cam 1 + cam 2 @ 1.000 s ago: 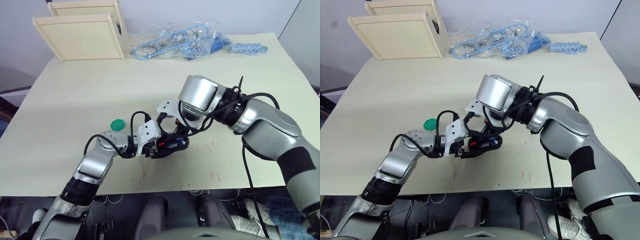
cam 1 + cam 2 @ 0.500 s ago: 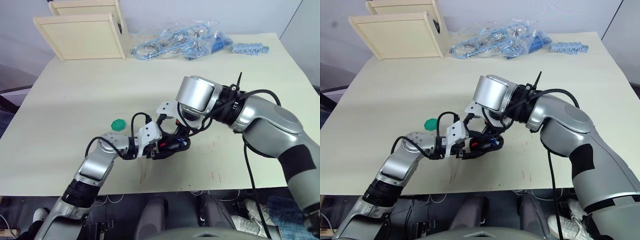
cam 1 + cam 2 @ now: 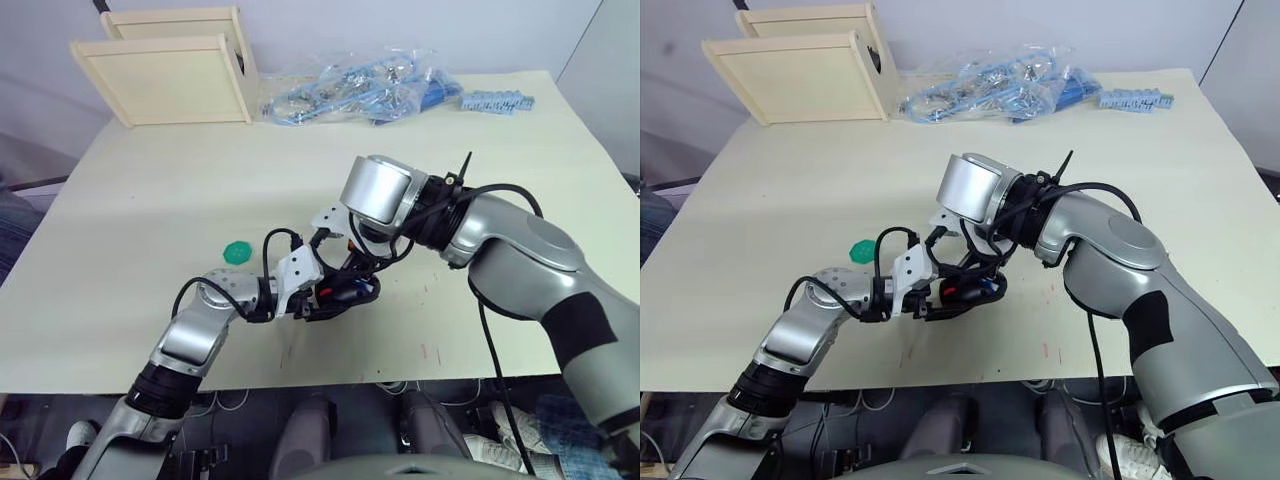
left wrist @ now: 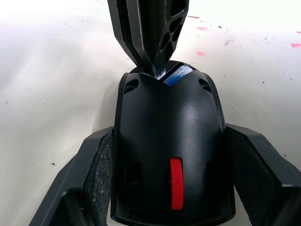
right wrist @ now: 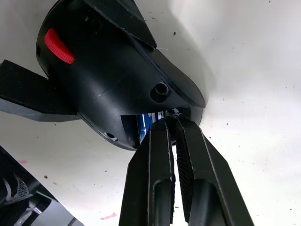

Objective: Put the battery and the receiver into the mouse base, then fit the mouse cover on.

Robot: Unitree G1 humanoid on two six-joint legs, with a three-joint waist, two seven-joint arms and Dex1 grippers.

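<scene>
Steadying the mouse base [image 4: 171, 155] is done by the left gripper [image 4: 169, 188], clamped on it — the right gripper [image 5: 173, 123], fingers pinched together, should be eased in gently beside the battery [image 4: 178, 75].

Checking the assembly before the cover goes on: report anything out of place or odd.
Nothing looks damaged or spilled. The left hand grips the mouse base by its sides; the right hand, fingers together, touches its rear opening, where the blue battery shows. Small red marks dot the table.
</scene>
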